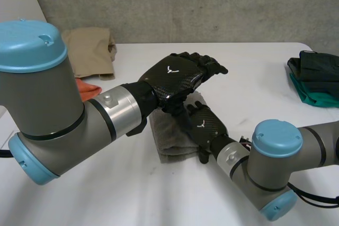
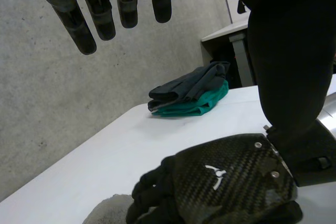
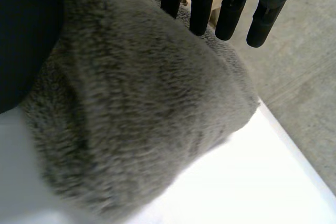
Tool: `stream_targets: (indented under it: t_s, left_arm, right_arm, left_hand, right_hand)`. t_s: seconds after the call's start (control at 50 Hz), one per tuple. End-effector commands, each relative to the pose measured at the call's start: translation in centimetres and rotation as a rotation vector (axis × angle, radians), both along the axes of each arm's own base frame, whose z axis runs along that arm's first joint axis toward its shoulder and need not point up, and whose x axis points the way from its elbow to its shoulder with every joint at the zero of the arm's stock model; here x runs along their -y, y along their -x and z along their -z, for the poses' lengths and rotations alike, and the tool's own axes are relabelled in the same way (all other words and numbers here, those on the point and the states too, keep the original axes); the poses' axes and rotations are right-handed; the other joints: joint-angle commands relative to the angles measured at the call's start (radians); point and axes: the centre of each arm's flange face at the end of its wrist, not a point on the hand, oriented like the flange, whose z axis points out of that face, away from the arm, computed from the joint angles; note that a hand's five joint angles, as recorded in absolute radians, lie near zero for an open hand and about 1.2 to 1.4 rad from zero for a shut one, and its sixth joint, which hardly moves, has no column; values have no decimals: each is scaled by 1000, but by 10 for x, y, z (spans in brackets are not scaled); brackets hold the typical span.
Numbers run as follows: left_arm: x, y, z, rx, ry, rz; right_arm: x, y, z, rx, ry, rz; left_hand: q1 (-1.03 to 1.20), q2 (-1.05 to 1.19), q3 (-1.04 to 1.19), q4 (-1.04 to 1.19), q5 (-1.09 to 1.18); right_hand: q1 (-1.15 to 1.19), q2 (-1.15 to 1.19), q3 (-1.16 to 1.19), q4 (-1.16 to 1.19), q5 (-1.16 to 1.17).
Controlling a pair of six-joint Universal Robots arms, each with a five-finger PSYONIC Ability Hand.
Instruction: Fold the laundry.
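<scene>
The folded grey fluffy towel (image 1: 168, 144) sits mid-table on the white table (image 1: 254, 93), slightly near of centre. The right hand (image 1: 204, 124) lies palm-down along the towel's right side. Its fingers (image 3: 202, 3) are straight and slightly spread over the pile, pinching nothing. The left hand (image 1: 177, 75) hangs above the right hand and the towel's far end, off the cloth. Its fingers (image 2: 86, 24) are straight and close together, holding nothing.

The towel's left and near edges are uncovered, with bare table beyond both. At the far left is a folded beige garment (image 1: 92, 51), and an orange cloth (image 1: 89, 86) lies just near of it, partly hidden by the left arm. At the right edge is a dark-and-green garment stack (image 2: 189, 95), well apart from the towel. Wide bare table lies between towel and stack, and on the far side too.
</scene>
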Motion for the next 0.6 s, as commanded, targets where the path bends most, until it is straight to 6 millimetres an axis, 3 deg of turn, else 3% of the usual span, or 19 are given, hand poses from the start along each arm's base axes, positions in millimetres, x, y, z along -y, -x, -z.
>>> stream_targets:
  t_s: [0.02, 0.18, 0.24, 0.26, 0.34, 0.38, 0.44, 0.52, 0.58, 0.6]
  left_arm:
    - [0, 0, 0, -3, 2, 0]
    - [1, -1, 0, -16, -27, -7]
    - [2, -1, 1, -15, -30, -8]
    - [2, -1, 0, -17, -30, -9]
    - [3, -1, -2, -21, -23, -12]
    - [5, -1, -6, -29, -12, -14]
    - [5, -2, -15, -47, 13, -15]
    - [5, -3, -44, -119, 101, -22]
    - [6, -3, -63, -184, 143, -21]
    - [6, -3, -68, -204, 149, -20]
  right_arm:
    - [7, -5, -10, 23, 31, 0]
    - [17, -11, -8, 47, 27, 7]
    - [21, -13, -7, 55, 27, 9]
    - [23, -15, -9, 66, 31, 13]
    - [34, -15, -24, 109, 55, 65]
    - [43, -15, -37, 140, 83, 99]
    - [58, -19, -73, 221, 151, 128]
    - [79, -21, -112, 336, 207, 141]
    - [128, 9, -154, 424, 296, 233]
    - [136, 16, -160, 434, 312, 249]
  left_hand:
    - [5, 3, -4, 5, -13]
    - [2, 0, -7, 2, -16]
    - [2, 0, -7, 2, -16]
    - [2, 0, -7, 2, -16]
    - [2, 0, -7, 2, -16]
    - [5, 3, -4, 5, -13]
    - [5, 3, -4, 5, -13]
    - [8, 6, -1, 8, -10]
    - [11, 8, 2, 11, -7]
    - [14, 11, 5, 14, -4]
  right_hand:
    - [55, 79, 73, 70, 116]
    - [108, 132, 125, 122, 169]
    - [676, 700, 693, 690, 737]
    - [1049, 1073, 1066, 1063, 1110]
    - [1053, 1077, 1070, 1067, 1113]
    - [1053, 1077, 1070, 1067, 1113]
    - [1053, 1077, 1070, 1067, 1113]
    - [1053, 1077, 1070, 1067, 1113]
    - [1053, 1077, 1070, 1067, 1113]
    - [1053, 1077, 1070, 1067, 1113]
